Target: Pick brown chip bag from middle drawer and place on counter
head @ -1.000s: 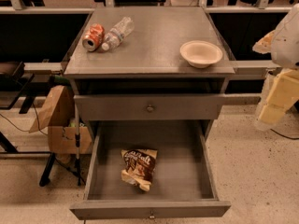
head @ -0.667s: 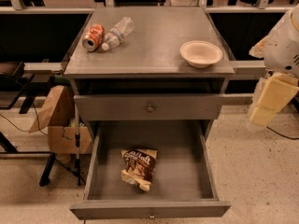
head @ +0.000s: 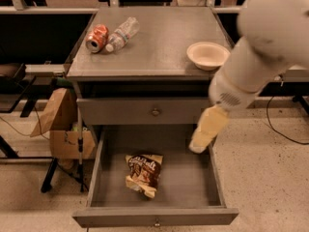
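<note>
- Grey counter sits above the open middle drawer.
- Tool hovers by its right wall; whether spread or pressed together, cannot tell.
- Brown chip bag lies left of and below the tool: shift over, descend centred.

The white arm slants in from the upper right, bulky at the top and narrowing to a wrist with a vented collar. Below it the cream gripper hangs right of centre, tilted down and leftward.
</note>
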Controlling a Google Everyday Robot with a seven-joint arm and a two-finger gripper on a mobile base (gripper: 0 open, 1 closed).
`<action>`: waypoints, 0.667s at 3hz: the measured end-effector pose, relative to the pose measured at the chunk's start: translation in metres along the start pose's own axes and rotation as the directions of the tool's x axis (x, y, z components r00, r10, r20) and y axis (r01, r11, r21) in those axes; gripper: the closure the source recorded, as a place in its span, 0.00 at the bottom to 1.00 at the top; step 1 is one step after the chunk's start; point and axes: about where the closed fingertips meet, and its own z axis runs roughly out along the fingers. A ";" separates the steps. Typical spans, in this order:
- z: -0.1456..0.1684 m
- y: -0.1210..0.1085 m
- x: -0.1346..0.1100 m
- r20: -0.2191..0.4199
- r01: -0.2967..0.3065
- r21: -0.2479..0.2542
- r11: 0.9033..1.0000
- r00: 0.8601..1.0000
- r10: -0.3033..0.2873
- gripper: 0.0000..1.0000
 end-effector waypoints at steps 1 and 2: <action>0.076 0.019 -0.028 0.017 -0.116 -0.063 0.991 0.993 0.118 0.00; 0.101 0.017 -0.043 0.069 -0.227 -0.055 0.972 0.971 0.230 0.00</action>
